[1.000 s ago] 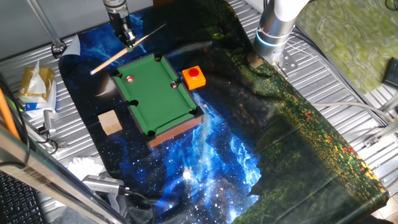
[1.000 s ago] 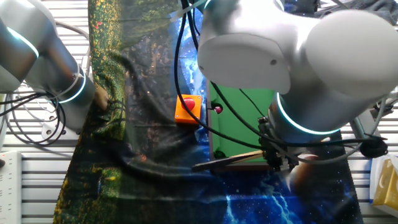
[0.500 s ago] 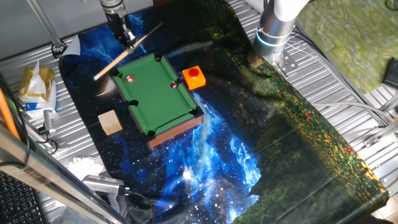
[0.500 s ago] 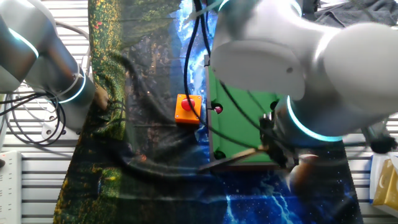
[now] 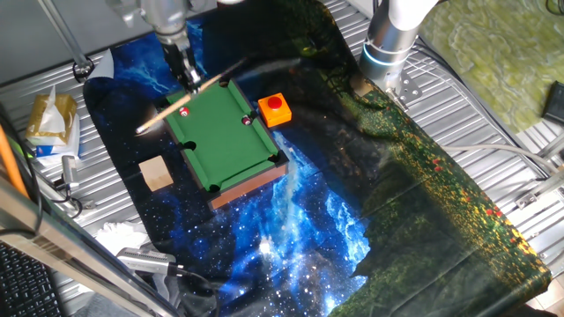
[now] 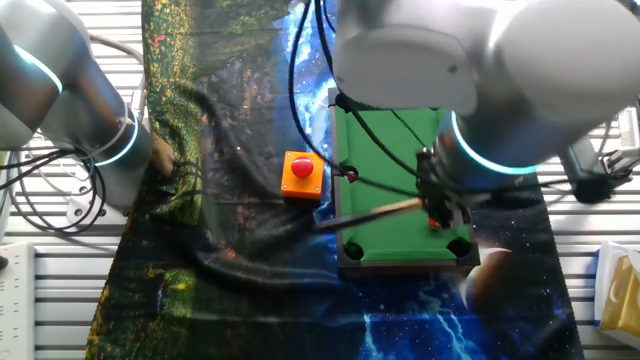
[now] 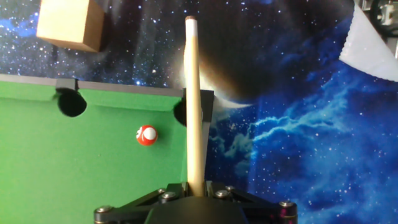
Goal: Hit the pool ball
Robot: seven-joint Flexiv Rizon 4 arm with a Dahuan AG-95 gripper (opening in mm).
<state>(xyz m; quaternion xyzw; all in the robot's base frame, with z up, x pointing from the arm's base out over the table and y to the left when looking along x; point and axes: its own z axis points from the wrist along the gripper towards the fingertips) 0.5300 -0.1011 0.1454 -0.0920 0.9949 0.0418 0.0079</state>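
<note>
- I have the hand (image 5: 188, 77) clenched on a thin pale wooden cue stick (image 5: 181, 103), and it hangs over the far end of the miniature green-felt pool table with a brown wooden frame (image 5: 225, 136).
- In the hand view the cue stick (image 7: 193, 99) runs straight up the middle from between the jaws, its white tip past the table's rail and over the dark starry-blue printed cloth (image 7: 298, 124).
- The tiny glossy bright-red pool ball with a whitish spot (image 7: 147, 135) lies on the felt just left of the cue stick's shaft in that view, near a corner pocket (image 7: 181, 113); ball and stick are apart, not touching.
- One fixed view shows the same ball (image 5: 185, 111) right under the stick, near the end rail; from there I cannot tell whether they touch.
- That view also shows a darker small ball (image 5: 246, 120) by the far long rail, and a round red button on an orange box base (image 5: 275, 107) just beside the table.
- A plain light wooden cube (image 5: 156, 173) sits on the cloth near the table's side; the hand view catches it (image 7: 65, 25) beyond a pocket.
- The other fixed view is mostly filled by the grey arm (image 6: 480, 70), which hides the hand's fingers; the cue stick (image 6: 375, 211) pokes out leftward across the green table (image 6: 385, 200), and a red ball (image 6: 434, 224) shows just below the wrist.
- The tabletop (image 5: 493, 132) around the cloth is ribbed metal.
</note>
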